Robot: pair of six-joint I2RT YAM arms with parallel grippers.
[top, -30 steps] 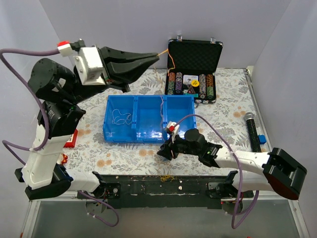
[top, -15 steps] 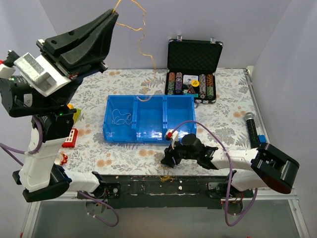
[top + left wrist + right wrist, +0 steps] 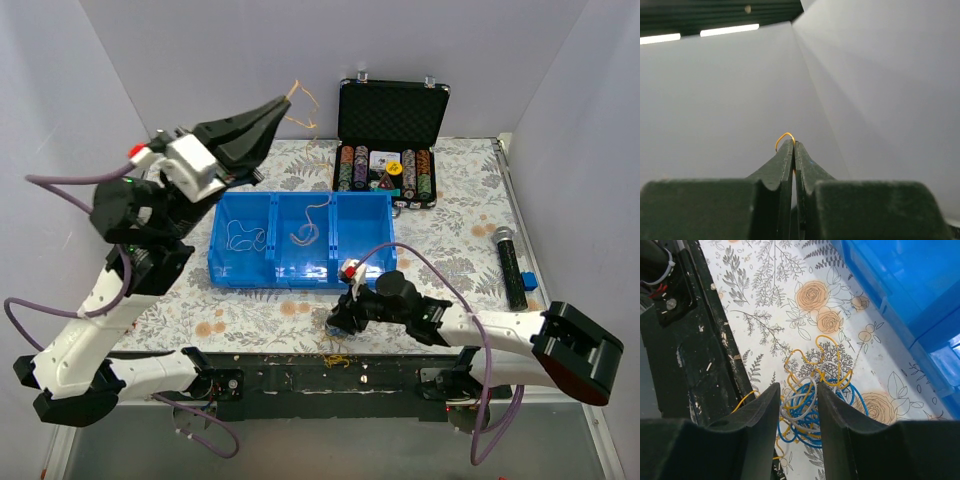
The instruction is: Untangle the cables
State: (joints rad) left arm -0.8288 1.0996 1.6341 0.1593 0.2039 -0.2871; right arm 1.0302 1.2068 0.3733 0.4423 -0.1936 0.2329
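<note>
- Floral cloth covers the table (image 3: 450, 215), with plain grey walls behind it.
- A knotted ball (image 3: 810, 405) of yellow, whitish and blue cables lies on the cloth by the table's near edge, at about 5 o'clock from the blue tray (image 3: 290, 272). One yellow strand trails onto the black front rail (image 3: 705, 370).
- The right gripper (image 3: 796, 390) hangs low over this ball with its jaws apart. Part of the tangle shows between its two fingers (image 3: 757, 425).
- A yellow wire (image 3: 303, 97) hangs in the air at about 12 o'clock from the tray. It is pinched in the left gripper (image 3: 792, 146), whose jaws are pressed together on it. In the left wrist view a small loop pokes out past the tips.
- A whitish loop (image 3: 245, 237) lies in the tray's left compartment, and a pale wire (image 3: 306, 226) lies curled in the middle one.
- An open poker chip case (image 3: 392, 115) stands at 1 o'clock from the tray, against the back wall.
- A black microphone (image 3: 509, 262) lies at 3 o'clock, near the table's right edge.
</note>
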